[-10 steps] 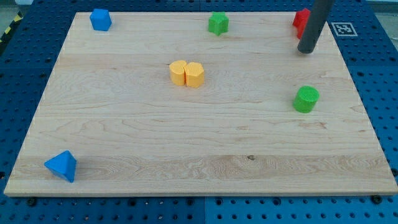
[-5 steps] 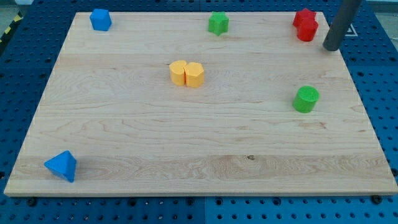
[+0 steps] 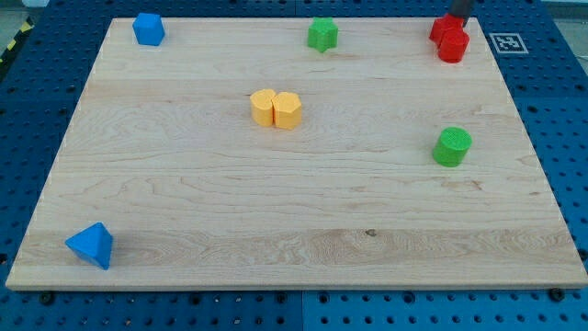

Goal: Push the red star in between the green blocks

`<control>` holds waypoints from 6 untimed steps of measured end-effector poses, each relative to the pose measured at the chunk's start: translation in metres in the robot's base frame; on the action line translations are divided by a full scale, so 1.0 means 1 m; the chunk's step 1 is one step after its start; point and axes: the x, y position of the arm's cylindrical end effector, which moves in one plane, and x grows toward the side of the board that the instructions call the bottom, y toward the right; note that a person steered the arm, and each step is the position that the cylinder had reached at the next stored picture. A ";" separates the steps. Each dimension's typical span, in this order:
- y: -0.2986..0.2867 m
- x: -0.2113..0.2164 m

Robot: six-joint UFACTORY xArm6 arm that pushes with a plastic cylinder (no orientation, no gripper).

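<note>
The red star (image 3: pixel 446 28) lies at the board's top right corner, touching a second red block (image 3: pixel 453 48) just below it. My tip (image 3: pixel 458 20) is at the view's top edge, right behind the red star, touching or nearly touching its upper right side. Only a short piece of the rod shows. The green star (image 3: pixel 322 34) lies at the top middle of the board. The green cylinder (image 3: pixel 452 146) lies on the right side, well below the red blocks.
Two yellow blocks (image 3: pixel 264 107) (image 3: pixel 288 109) touch each other left of the board's centre. A blue block (image 3: pixel 148 28) lies at the top left and a blue pyramid-like block (image 3: pixel 91 245) at the bottom left. A tag (image 3: pixel 507 41) is beyond the board's right edge.
My tip went from below the red blocks, round their right side, to just above the red star. The blocks have hardly moved.
</note>
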 end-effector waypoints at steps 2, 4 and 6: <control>0.000 0.000; 0.015 0.014; 0.003 0.034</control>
